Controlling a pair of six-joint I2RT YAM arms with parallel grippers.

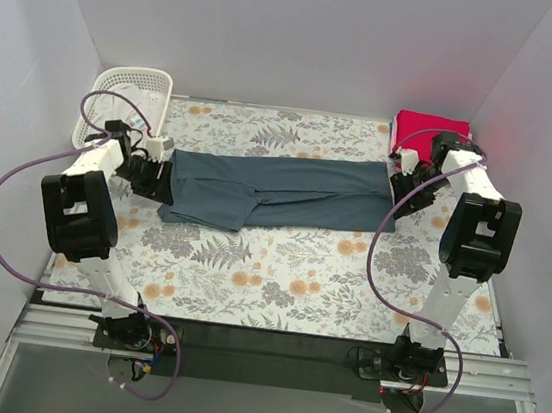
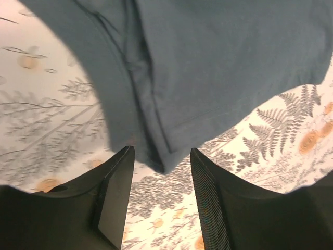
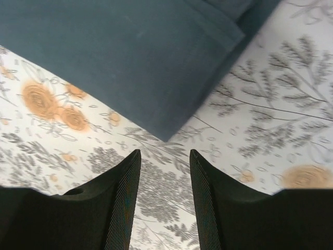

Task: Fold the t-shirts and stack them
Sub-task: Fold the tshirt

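Note:
The dark slate blue t-shirt [image 1: 277,195] lies flat as a long folded strip across the floral cloth. My left gripper [image 1: 158,184] is open at the shirt's left end; in the left wrist view [image 2: 160,156] a corner of the blue shirt [image 2: 208,67] hangs just beyond the fingertips. My right gripper [image 1: 405,194] is open at the shirt's right end; in the right wrist view [image 3: 164,156] the blue shirt's corner [image 3: 130,57] lies just ahead of the fingertips, untouched. A folded crimson red shirt [image 1: 429,133] sits at the back right. The pale pink shirt is out of view.
A white lattice basket [image 1: 128,98] stands at the back left corner. The grey-and-orange floral cloth [image 1: 277,277] covers the table. White walls close in the back and sides.

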